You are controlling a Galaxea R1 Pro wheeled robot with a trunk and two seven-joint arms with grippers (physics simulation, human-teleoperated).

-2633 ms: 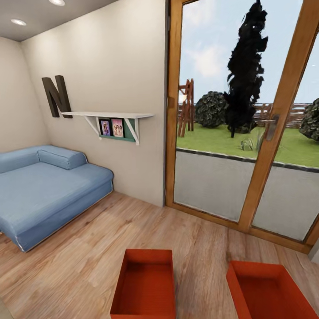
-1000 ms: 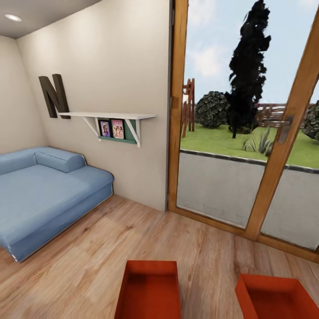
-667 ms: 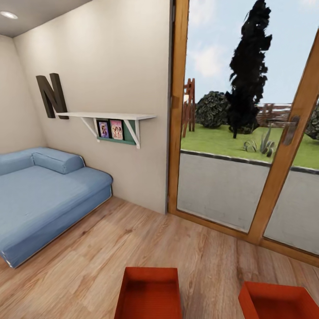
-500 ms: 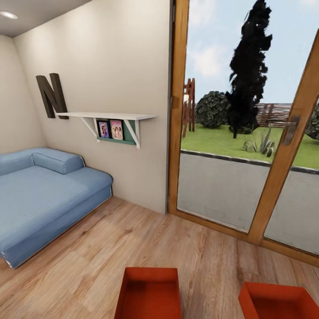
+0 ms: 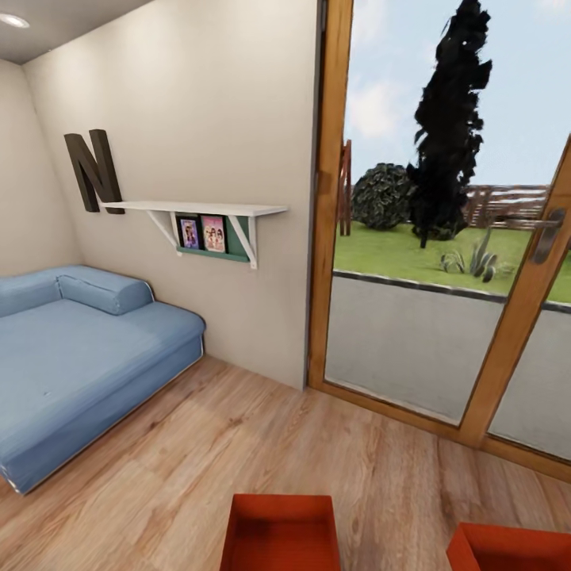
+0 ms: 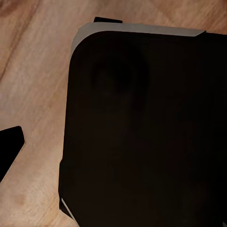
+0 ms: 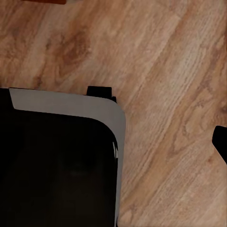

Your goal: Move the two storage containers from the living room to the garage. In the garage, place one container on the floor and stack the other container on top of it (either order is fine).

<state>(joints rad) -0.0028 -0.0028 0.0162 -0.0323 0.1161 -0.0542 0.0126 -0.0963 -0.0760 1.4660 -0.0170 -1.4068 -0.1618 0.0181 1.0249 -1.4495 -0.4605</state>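
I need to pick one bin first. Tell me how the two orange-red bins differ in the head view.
The left storage container sits midway along the picture's bottom edge, showing its far rim and both side walls; the right storage container is cut by the corner, showing less. Both are orange-red, open-topped, and rest on the wood-plank floor.

Before you, two storage containers (image 5: 280, 533) (image 5: 507, 549) sit apart on the plank floor (image 5: 238, 444); sofa (image 5: 79, 349) left, glass doors (image 5: 444, 238) right, shelf (image 5: 198, 210) between.
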